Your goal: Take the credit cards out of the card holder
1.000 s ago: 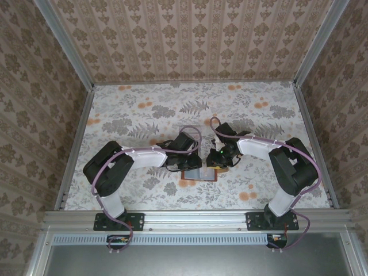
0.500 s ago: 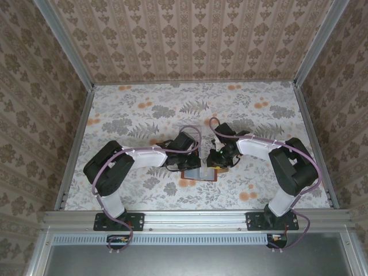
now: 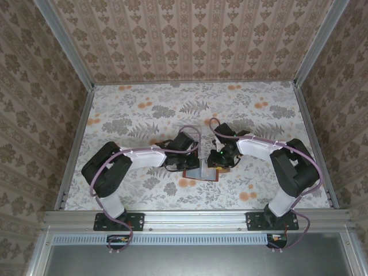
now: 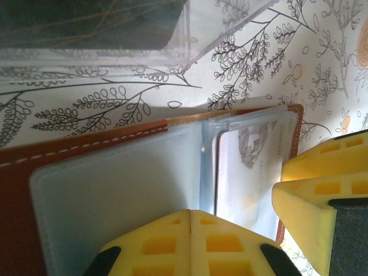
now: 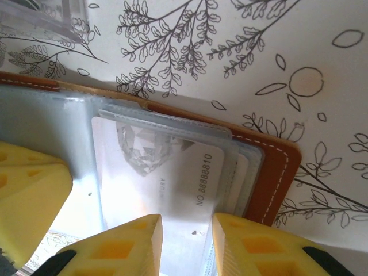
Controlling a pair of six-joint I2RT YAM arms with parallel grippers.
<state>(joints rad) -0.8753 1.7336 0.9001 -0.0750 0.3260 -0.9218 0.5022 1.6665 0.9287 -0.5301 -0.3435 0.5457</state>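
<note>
- Top external view: the card holder (image 3: 202, 174) lies open and flat on the flowered worktop (image 3: 144, 115), in front of the two arm bases and between them.
- The left gripper (image 3: 191, 165) is down at the left half of the card holder, and the right gripper (image 3: 220, 163) is at its right end. The two are very near each other.
- Left wrist view: the jaws of the left gripper (image 4: 190, 221) are clenched. The two yellow fingers meet with no gap, and nothing is visible between them.
- They stand over the grey pocket (image 4: 115, 190) on the left half of the card holder (image 4: 86, 145).
- A pale credit card (image 4: 247, 172) sits in the right-hand pocket, beside the fold.
- Yellow fingers (image 4: 313, 201) of the right gripper are over the right edge of the card holder.
- A clear tray (image 4: 115, 54) rests on the worktop just behind the card holder.
- Right wrist view: the jaws of the right gripper (image 5: 187, 230) stand apart, and they grasp nothing.
- They are above the near edge of the silver credit card (image 5: 167, 172), which lies in the pocket of the card holder (image 5: 276, 167). Whether the tips touch the card I cannot tell.
- More card edges show under it, toward the brown stitched border.
</note>
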